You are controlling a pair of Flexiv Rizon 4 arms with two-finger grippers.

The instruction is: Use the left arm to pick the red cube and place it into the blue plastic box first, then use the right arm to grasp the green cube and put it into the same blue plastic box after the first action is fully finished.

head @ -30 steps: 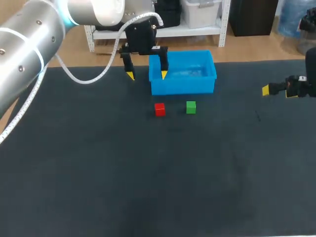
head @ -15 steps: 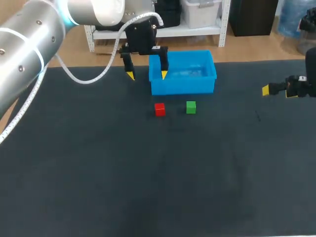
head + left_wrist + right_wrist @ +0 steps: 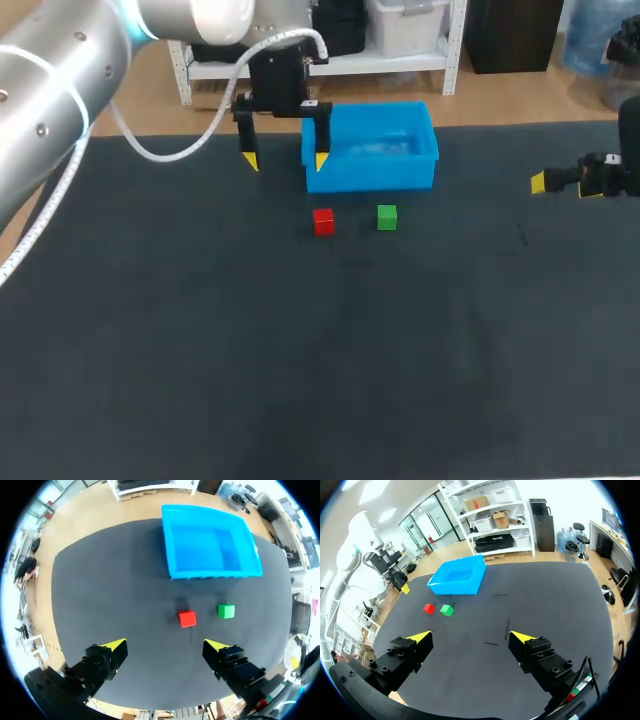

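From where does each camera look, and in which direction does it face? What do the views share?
Head view: above and behind the robot, facing down on the table; left arm and right gripper show.
Left wrist view: on the left wrist, facing down at the red cube; open left gripper shows.
Right wrist view: on the right wrist, facing across the table; its open gripper shows.
All share the blue box.
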